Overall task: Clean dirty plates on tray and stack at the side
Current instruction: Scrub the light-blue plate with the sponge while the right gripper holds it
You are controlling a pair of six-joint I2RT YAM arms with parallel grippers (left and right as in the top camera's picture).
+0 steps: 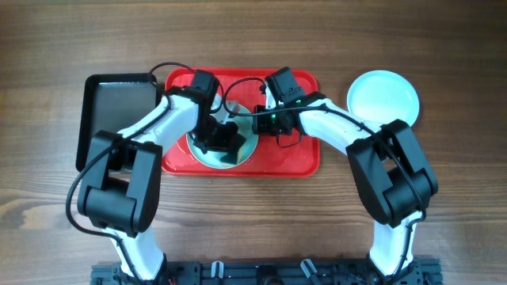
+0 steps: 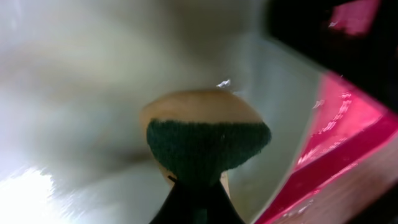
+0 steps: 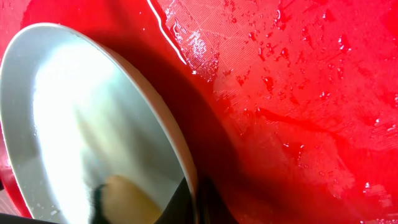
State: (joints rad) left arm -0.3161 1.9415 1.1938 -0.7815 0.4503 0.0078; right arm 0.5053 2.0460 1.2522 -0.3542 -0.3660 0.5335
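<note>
A green-faced sponge, pinched in the left claw, is pressing into a tilted mint plate whose rim the right claw is pinching over the wet red tray, a second plate lying beside it on the worktop.

Looks like a robotics lab bench here: a wood-grain table with a red tray at centre. Below the tray, the left arm and right arm rise from a black mounting rail. A black tray sits to its left and a pale plate to its right.
</note>
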